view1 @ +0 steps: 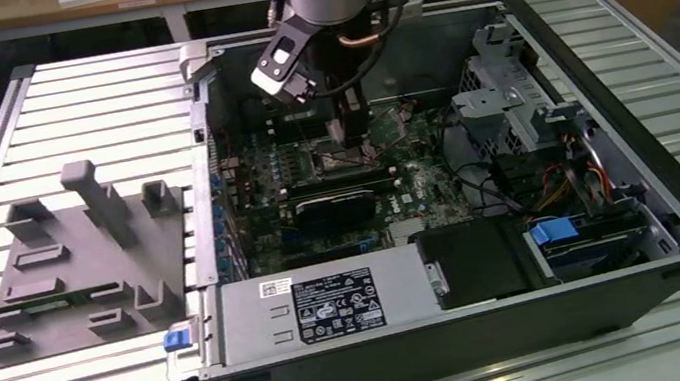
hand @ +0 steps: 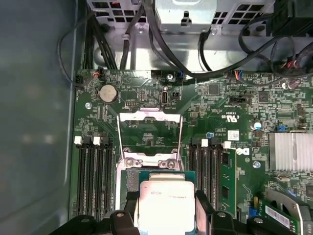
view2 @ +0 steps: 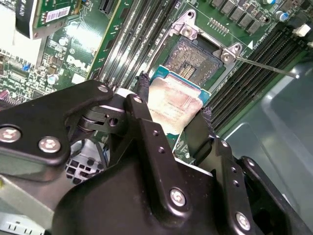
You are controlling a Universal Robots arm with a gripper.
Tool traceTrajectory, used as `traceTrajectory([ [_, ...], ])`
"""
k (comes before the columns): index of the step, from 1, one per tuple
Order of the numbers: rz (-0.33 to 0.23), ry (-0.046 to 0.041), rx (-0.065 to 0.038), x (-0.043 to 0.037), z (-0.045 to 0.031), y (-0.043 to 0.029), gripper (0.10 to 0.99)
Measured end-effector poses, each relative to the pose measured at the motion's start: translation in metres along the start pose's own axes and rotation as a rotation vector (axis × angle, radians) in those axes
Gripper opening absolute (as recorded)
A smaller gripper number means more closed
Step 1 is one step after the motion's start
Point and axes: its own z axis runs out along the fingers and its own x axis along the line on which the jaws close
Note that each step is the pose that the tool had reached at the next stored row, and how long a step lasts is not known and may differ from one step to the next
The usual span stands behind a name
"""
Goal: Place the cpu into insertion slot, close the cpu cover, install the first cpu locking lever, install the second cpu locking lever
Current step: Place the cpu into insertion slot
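Observation:
My gripper [view2: 174, 97] is shut on the cpu [view2: 168, 110], a flat square chip with a silver-grey top, one black finger [view2: 142, 105] on each side. In the second wrist view the chip [hand: 166, 208] hangs over the near edge of the insertion slot [view2: 191, 58], whose dark pin field lies uncovered. I cannot tell whether the chip touches it. The cpu cover [hand: 149, 117] stands flipped open beyond the socket. A thin locking lever [view2: 266, 67] sticks out beside the socket. In the exterior view the gripper [view1: 339, 138] reaches down into the open computer case above the socket [view1: 332, 159].
Long black memory slots [hand: 95, 181] flank the socket on both sides. A fan card [view1: 339, 207], the power supply [view1: 318, 310] and a drive cage [view1: 508, 95] crowd the case. Cables [hand: 161, 44] run near the cover. A grey fixture [view1: 80, 260] sits at the exterior view's left.

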Motion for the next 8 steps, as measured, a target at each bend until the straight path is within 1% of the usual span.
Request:
traceTrajectory([
  [8, -0.013, 0.0012, 0.000, 0.0025, 0.0097, -0.0019, 0.541],
])
